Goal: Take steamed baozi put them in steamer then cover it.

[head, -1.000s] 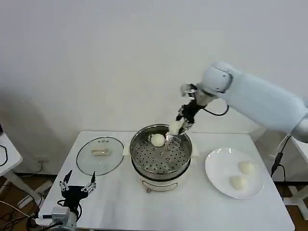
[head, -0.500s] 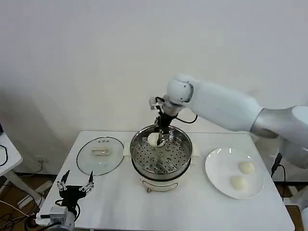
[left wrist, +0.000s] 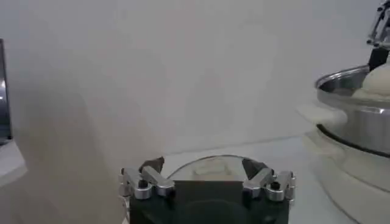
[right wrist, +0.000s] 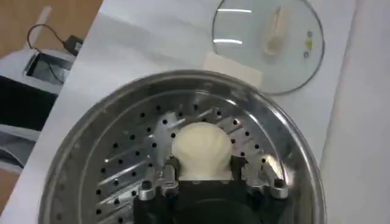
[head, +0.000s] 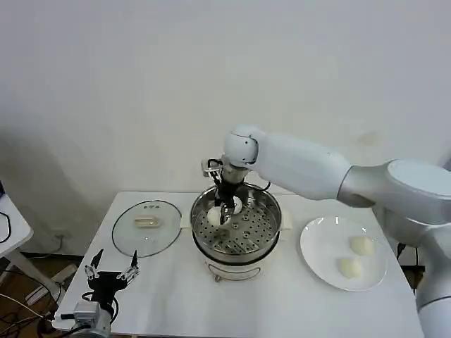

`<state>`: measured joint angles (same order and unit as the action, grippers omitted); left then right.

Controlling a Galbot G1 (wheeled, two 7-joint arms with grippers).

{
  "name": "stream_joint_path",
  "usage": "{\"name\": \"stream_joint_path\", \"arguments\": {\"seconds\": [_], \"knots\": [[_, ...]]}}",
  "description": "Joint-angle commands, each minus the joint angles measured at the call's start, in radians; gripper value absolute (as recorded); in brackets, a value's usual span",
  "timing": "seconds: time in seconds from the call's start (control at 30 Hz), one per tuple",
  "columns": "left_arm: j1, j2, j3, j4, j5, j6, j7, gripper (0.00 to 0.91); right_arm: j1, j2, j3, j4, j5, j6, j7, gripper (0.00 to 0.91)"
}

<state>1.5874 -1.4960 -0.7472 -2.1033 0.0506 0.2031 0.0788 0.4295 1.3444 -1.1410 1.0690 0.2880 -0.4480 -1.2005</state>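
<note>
White table (head: 176, 282) against a plain wall, steel steamer (head: 270, 224) in the middle; the right gripper (head: 223, 210) hangs low inside it, jaws closed around a bun (right wrist: 201, 150) right above the holed tray (right wrist: 122, 170), so a release looks like what's coming. Glass lid (head: 146, 227) lies flat beside the steamer on the left arm's side, closest to the idle left gripper (head: 113, 271), which sits wide open and empty at the table's near edge; two more buns (head: 361, 245) wait on the plate (head: 320, 243). From the head camera the gripper hides part of what's in the pot, so I can't tell whether the pale lump (head: 214, 216) by its tip is the held bun or another one.

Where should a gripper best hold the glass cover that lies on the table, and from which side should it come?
Probably the pale oblong handle at the middle of the cover, approached from straight above. The cover lies flat on the table, so its thin rim gives little to hold; the raised handle suits fingers closing across its narrow width.
</note>
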Motion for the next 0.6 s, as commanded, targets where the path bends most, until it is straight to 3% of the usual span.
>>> {"name": "stream_joint_path", "arguments": {"seconds": [0.03, 0.6], "knots": [[0.001, -0.001, 0.001, 0.002, 0.0, -0.001, -0.001, 0.907, -0.014, 0.031, -0.008, -0.034, -0.016, 0.006, 0.008, 0.564], [0.006, 0.0, -0.004, -0.002, -0.003, -0.002, 0.0, 0.907, -0.037, 0.059, 0.003, -0.063, -0.043, 0.016, 0.019, 0.574]]}}
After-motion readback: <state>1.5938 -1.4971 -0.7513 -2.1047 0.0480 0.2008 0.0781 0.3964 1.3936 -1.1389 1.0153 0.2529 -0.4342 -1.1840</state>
